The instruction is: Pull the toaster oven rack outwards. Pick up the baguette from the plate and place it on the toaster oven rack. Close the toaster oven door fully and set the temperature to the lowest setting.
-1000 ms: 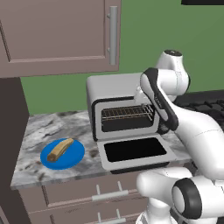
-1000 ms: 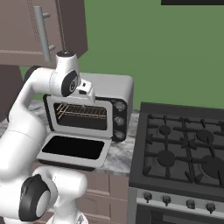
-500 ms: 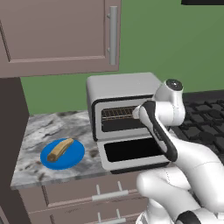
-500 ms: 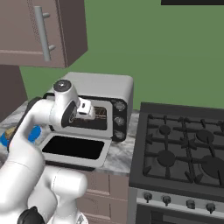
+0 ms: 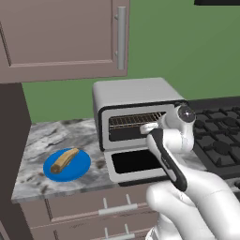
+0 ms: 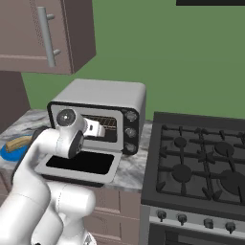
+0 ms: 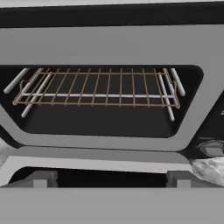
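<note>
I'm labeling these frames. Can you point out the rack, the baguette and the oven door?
rack [image 7: 98, 89], hand view, middle of the wire grid
baguette [image 5: 64, 160], left base view, mid-length
door [image 5: 136, 161], left base view, dark glass

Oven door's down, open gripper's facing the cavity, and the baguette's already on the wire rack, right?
Not quite. The short tan baguette is not on the thin wire rack; it lies on the flat round blue plate left of the silver toaster oven, as the left base view shows. The rack is bare. The door is down; the gripper faces the cavity, open.
</note>
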